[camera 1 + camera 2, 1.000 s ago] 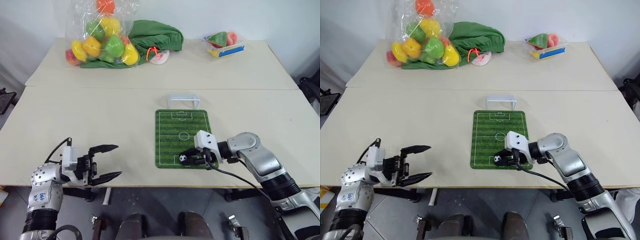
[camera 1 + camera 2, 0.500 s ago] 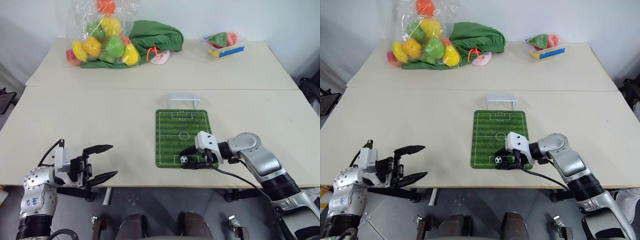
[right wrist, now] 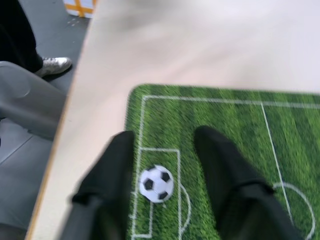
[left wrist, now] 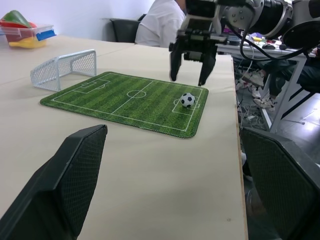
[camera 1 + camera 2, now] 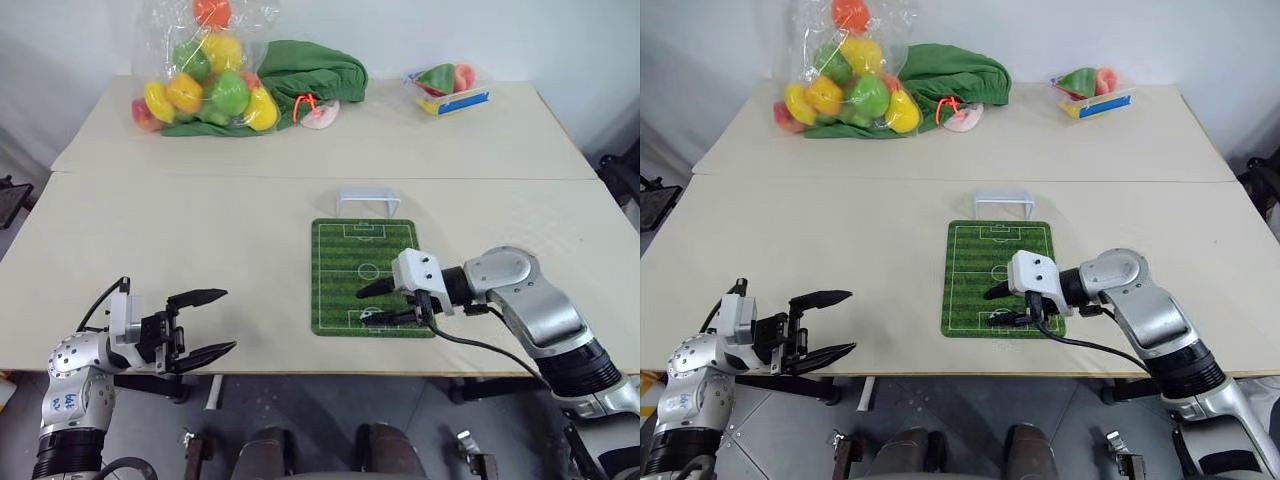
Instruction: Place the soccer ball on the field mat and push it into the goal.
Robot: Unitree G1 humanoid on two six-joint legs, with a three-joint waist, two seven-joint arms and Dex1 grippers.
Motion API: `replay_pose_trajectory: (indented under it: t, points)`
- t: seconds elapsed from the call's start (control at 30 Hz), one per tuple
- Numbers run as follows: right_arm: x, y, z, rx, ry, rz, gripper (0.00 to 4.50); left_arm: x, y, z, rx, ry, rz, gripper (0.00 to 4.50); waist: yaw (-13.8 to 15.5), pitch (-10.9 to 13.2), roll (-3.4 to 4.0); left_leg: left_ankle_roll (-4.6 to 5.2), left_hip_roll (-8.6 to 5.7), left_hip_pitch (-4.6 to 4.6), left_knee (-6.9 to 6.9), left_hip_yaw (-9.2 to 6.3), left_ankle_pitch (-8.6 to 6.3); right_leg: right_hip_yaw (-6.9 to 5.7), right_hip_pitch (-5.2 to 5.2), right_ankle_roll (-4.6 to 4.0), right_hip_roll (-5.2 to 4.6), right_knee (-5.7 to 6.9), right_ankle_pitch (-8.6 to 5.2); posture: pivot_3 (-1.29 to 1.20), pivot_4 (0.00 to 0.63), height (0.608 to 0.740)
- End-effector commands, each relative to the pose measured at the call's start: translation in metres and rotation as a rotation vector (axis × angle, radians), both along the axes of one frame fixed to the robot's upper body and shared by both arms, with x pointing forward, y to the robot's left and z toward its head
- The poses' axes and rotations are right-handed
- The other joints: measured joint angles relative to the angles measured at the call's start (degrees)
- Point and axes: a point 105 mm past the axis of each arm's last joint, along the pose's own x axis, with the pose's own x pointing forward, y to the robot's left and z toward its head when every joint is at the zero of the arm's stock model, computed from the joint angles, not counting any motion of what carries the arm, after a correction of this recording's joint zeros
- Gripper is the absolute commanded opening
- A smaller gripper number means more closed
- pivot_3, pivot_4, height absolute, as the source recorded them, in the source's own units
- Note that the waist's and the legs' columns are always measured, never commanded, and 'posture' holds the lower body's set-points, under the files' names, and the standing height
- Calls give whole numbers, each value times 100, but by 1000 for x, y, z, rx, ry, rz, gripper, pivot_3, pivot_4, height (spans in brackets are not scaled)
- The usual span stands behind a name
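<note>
— Since a second ago the right claw (image 5: 388, 303) has let go of the soccer ball (image 4: 187, 100) and lifted off it; the ball now sits free on the field mat (image 5: 340, 275), in the penalty box at the near end.

— So placing is done?

— I'd say so. Pushing comes next. The right claw hangs just above the ball, fingers apart and holding nothing. It likely needs to come down behind the ball, on the near side, and sweep it straight up the mat.

— And the goal (image 5: 368, 200)?

— Just past the mat's far edge, mouth facing the pitch. The lane between looks open.

— Any risks?

— The ball lies close to the worktop (image 5: 180, 240) front edge, so a clumsy touch could roll it off. The left claw (image 5: 208, 323) waits wide and empty, well apart from the mat.
</note>
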Motion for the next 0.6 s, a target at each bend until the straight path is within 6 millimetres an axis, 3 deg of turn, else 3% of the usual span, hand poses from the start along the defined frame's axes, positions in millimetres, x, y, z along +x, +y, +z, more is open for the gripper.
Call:
replay_pose_trajectory:
  t: [0.03,0.07,0.1,0.27,0.43,0.53,0.6]
  points:
    - [-10,3,3,2,-10,35,557,-1,8,13,6,-45,3,4500,-3,0,0,0,0,0,0,0,0,0,0,0,0,0,0,0,150,740]
    - [-13,4,2,0,-2,40,185,-1,8,13,8,-44,3,4500,-3,0,0,0,0,0,-1,0,0,0,-1,0,0,0,0,0,150,740]
    - [-15,4,-1,-6,7,45,85,-1,9,13,9,-43,4,4500,-4,0,0,0,0,0,-1,0,0,0,-1,0,1,0,0,0,150,740]
    - [-21,6,-23,-20,68,48,85,-4,9,13,12,-34,1,4500,-4,0,-2,0,-1,0,0,0,0,0,1,0,0,0,0,0,150,740]
    - [-8,8,-34,-2,76,-11,85,-4,8,14,13,-30,2,4500,-7,0,-2,0,-1,0,0,1,0,-1,0,0,1,1,0,0,150,740]
    - [3,7,-31,19,56,-56,85,-4,9,14,15,-31,3,4500,-9,1,-3,0,-2,0,0,1,0,0,-1,0,1,1,0,0,150,740]
    - [21,1,-20,39,4,-118,85,-3,9,15,16,-33,6,4500,-11,1,-3,0,-1,0,0,2,0,0,-2,0,2,2,0,0,150,740]
